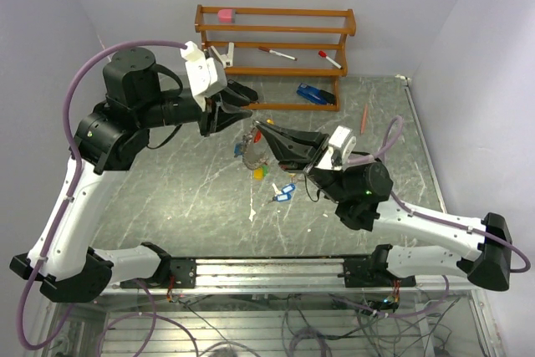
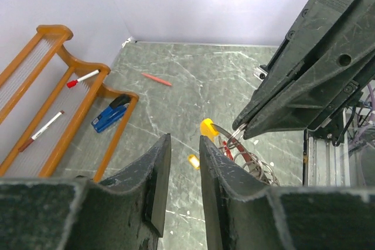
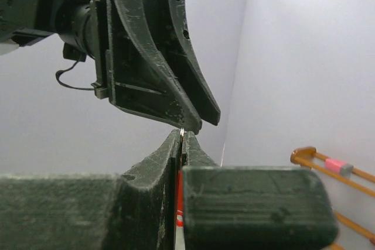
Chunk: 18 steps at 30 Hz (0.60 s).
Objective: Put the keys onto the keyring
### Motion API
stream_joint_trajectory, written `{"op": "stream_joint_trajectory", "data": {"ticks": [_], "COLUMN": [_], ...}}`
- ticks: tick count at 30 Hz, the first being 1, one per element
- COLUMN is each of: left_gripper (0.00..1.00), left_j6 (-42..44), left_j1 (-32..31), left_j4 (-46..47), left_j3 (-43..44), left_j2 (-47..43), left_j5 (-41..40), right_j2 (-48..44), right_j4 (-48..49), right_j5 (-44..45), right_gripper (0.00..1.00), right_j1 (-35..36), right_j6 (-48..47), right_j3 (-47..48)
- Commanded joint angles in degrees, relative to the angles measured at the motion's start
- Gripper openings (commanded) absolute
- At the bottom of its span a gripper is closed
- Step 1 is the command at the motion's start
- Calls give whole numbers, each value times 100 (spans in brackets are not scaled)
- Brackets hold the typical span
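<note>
- The right gripper (image 3: 182, 136) is pinched fully closed on the thin wire of the keyring (image 2: 253, 161) and holds it off the table (image 1: 184, 206). A yellow tag (image 2: 207, 127) and a red tag (image 2: 226, 148) hang from the wire just below its tips.
- The left gripper (image 2: 184, 144) sits at about ten o'clock from the ring in the overhead view. Its jaws are only a sliver apart and hold nothing, and its tips are just beside the right gripper's.
- Not all the keys are on the ring: a blue-tagged key (image 1: 284, 192) lies on the table at about five o'clock from the ring, near the right arm.
- The wire is slim and pinched at a single spot, so a nudge from the left fingers could likely swivel the ring or pull it free and spill the tags.
- With the tips this close, the two grippers could also knock together.
- The wooden rack (image 1: 276, 16) and stapler (image 1: 313, 94) stand at twelve o'clock, well apart.
</note>
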Motion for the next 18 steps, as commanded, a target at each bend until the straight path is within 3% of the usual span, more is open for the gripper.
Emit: {"op": "stream_joint_trajectory", "data": {"ticks": [1, 10, 18], "left_gripper": [35, 32, 48], "left_j6": [-317, 13, -718], "left_j1": [22, 56, 201], "left_j4": [434, -82, 258], "left_j3": [108, 289, -49], "left_j2": [-36, -75, -173], "left_j5": [25, 909, 2272], "right_j2": [86, -119, -254], "right_j4": [930, 758, 515], "right_j5": [-237, -227, -280], "right_gripper": [0, 0, 0], "right_j1": [-5, -10, -17], "right_j6": [-167, -196, -230], "right_j3": [210, 131, 140]}}
